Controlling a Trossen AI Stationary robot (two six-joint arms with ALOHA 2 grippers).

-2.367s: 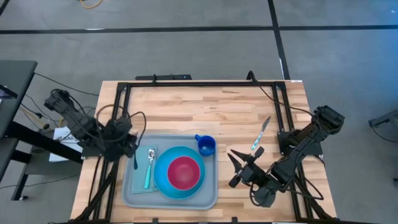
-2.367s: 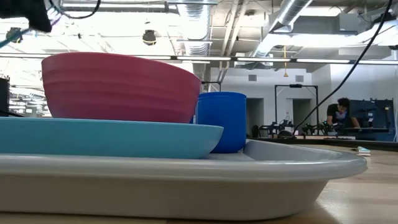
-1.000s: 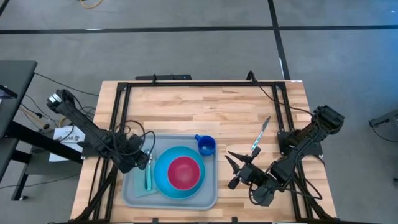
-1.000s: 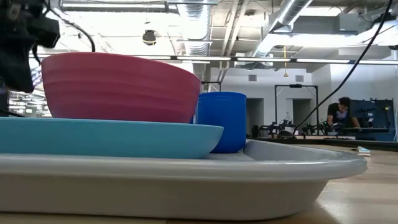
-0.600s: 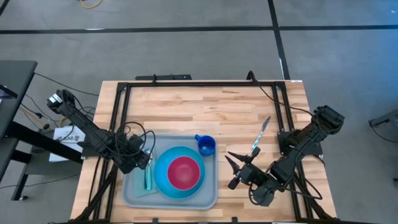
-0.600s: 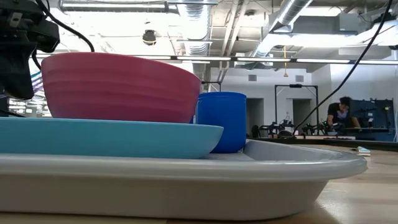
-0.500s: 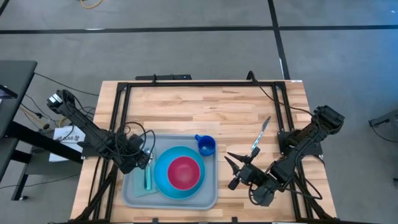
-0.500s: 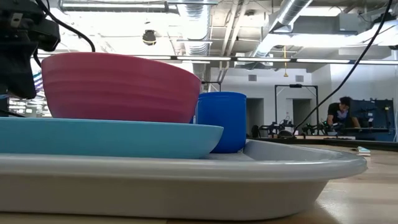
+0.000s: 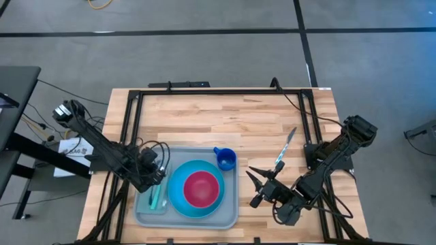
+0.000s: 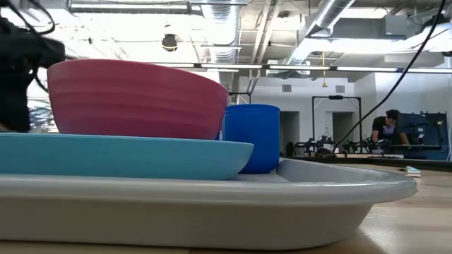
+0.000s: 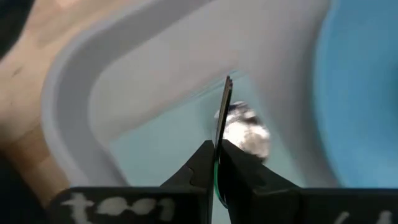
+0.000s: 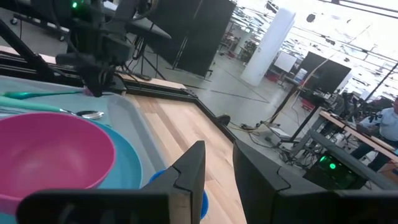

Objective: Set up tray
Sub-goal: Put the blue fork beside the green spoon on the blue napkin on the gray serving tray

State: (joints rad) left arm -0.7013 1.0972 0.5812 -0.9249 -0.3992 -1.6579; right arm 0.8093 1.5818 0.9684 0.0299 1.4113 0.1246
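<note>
The grey-blue tray (image 9: 228, 212) lies on the wooden table and holds a blue plate (image 9: 178, 199) with a pink bowl (image 9: 202, 188), a blue cup (image 9: 226, 160) and a pale teal napkin (image 11: 155, 158). A teal-handled spoon (image 12: 87, 114) lies on the napkin. My left gripper (image 9: 154, 178) is low over the tray's left part, shut on a second teal-handled utensil (image 12: 37, 94). My right gripper (image 9: 253, 182) is open and empty well above the table, right of the tray. My left gripper pinches the thin utensil between its two fingers (image 11: 202, 163), which come from above, slanting down. The utensil shows edge-on, its far end (image 11: 223, 102) sticking out past the fingertips over the spoon's bowl (image 11: 245, 130). Its teal handle lies about level, just above the napkin. Whether it rests there, I cannot tell.
A blue-handled knife (image 9: 285, 147) lies on the bare wood right of the cup, far of my right gripper. A black frame (image 9: 204, 92) runs along the table's edges. In the low view, the bowl (image 10: 134, 99) and cup (image 10: 253, 137) stand above the tray's rim (image 10: 282, 204).
My left gripper has gone down toward the tray's left part and a little toward the table's near edge, carrying the teal-handled utensil, and stays shut on it.
</note>
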